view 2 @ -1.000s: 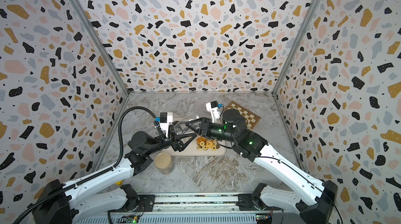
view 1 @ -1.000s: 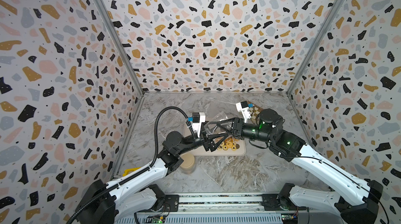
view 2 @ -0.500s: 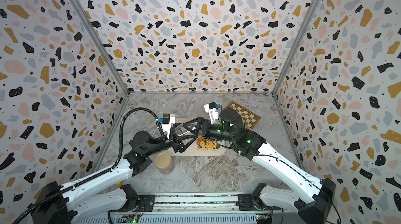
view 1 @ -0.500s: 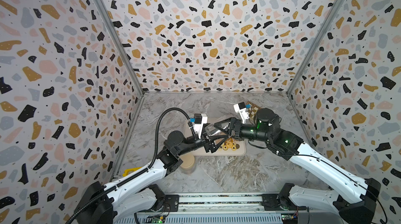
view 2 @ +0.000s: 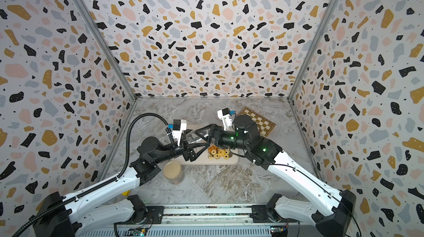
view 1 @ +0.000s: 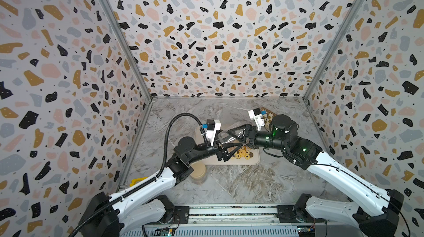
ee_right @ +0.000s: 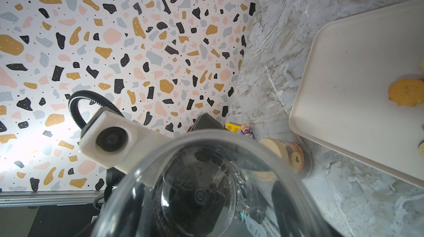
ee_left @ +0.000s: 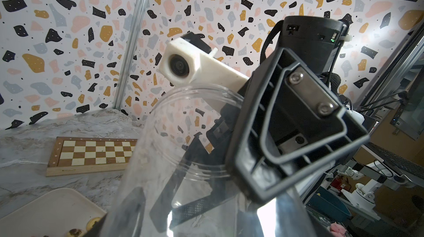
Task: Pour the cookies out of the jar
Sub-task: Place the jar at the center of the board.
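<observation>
Marble tabletop (view 1: pixel 229 185), speckled walls. Right gripper (view 2: pixel 204 136) had opened wider at the jar (ee_left: pixel 174 118). Its jaws now straddled the jar, but a firm hold was not certain. Left gripper (view 2: pixel 195 152) stayed clamped on the jar. Jar looked empty, and cookies (view 2: pixel 219 153) lay on the tray (view 1: pixel 254 159) beneath. Pour seemed done; probably a handover.

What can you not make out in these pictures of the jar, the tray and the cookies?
- Right gripper: top views, too small to tell whether it grips the clear jar.
- Tray: both top views, the jar above it hides part.
- Cookies: right wrist view, most cut off by the picture's edge.
- Chessboard: in a top view, the right arm hides most of it.
</observation>
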### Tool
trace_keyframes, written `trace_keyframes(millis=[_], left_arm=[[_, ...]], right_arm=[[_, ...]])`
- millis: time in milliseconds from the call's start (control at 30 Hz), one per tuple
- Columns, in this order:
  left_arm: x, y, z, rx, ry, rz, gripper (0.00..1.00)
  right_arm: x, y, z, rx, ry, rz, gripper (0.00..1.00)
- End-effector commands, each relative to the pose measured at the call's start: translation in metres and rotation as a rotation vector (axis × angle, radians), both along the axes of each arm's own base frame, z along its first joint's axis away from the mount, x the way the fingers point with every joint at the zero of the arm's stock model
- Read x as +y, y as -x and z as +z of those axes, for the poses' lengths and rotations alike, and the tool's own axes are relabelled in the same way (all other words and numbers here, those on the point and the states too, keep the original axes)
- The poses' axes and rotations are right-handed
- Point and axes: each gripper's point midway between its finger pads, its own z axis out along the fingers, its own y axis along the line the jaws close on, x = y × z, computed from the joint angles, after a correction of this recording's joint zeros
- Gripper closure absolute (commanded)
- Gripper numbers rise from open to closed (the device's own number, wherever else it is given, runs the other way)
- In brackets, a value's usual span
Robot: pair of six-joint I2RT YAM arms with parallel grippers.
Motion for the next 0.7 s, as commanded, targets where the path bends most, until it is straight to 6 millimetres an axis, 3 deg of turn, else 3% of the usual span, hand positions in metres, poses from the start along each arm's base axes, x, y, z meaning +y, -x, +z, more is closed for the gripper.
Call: trace_keyframes(millis=[0, 100, 200, 467, 567, 667], left_arm=[[-0.001, -0.004, -0.021, 0.041, -0.069, 0.013, 0.37], [0.0, -0.006, -0.025, 0.044, -0.09, 0.026, 0.27], [0.0, -0.007, -0.028, 0.051, -0.103, 0.033, 0.01], [0.003, -0.015, -0.033, 0.068, -0.132, 0.082, 0.01], [0.01, -0.012, -0.032, 0.076, -0.149, 0.097, 0.01], [0.033, -0.007, -0.02, 0.075, -0.19, 0.185, 0.01]], right_arm=[[-0.008, 0.003, 0.029, -0.071, -0.046, -0.007, 0.19], [-0.012, 0.001, 0.03, -0.073, -0.05, -0.014, 0.2], [-0.015, -0.001, 0.028, -0.065, -0.053, -0.019, 0.23], [-0.023, -0.004, 0.028, -0.063, -0.057, -0.029, 0.29], [-0.036, -0.013, 0.023, -0.068, -0.009, -0.069, 0.28], [-0.062, -0.023, 0.002, -0.087, 0.139, -0.148, 0.29]])
